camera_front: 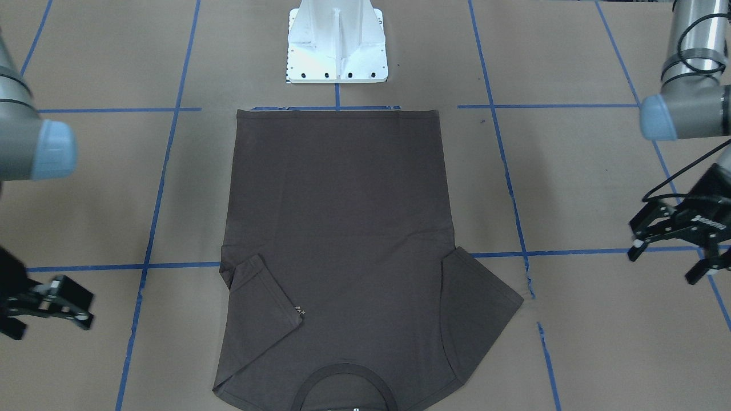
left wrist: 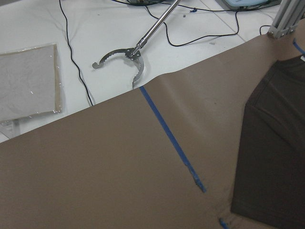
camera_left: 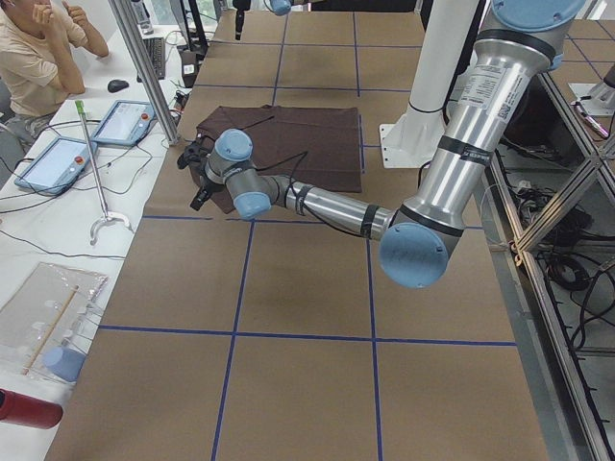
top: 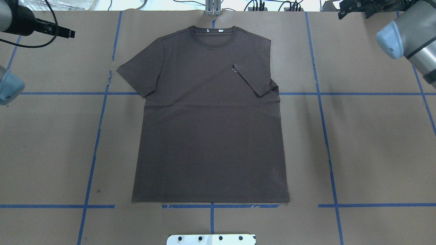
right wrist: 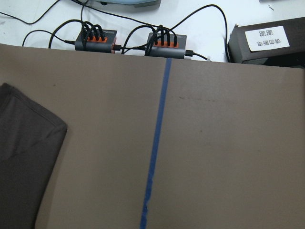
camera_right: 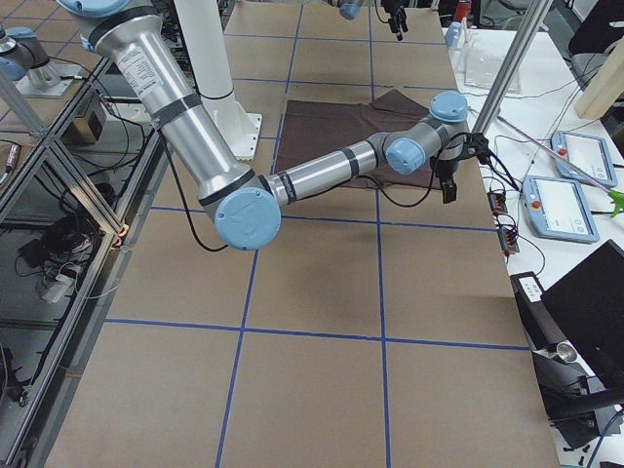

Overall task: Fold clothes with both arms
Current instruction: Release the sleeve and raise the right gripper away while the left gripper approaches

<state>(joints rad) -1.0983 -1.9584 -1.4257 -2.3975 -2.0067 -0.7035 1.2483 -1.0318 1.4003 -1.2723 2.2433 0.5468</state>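
Across the brown table (camera_front: 571,354), my left gripper (camera_front: 667,262) and right gripper (camera_front: 48,325) hang spread wide, holding nothing, either side of the flat T-shirt (camera_front: 337,217); its chest logo (camera_front: 299,311) and the left gripper's white lettering (camera_front: 711,226) are too small to read.

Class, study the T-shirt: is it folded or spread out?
Mostly spread: the T-shirt lies flat, one sleeve folded inward over the chest, other sleeve out.

A robotics lab: the left arm (camera_left: 471,134) and right arm (camera_right: 166,97) work by a white pedestal (camera_front: 337,45) at a table (top: 374,153) covered in brown paper and gridded with blue tape (top: 327,136). Teach pendants (camera_left: 120,123), cable hubs (right wrist: 97,37) and aluminium framing (camera_left: 567,192) surround it. An operator (camera_left: 38,53) sits alongside.
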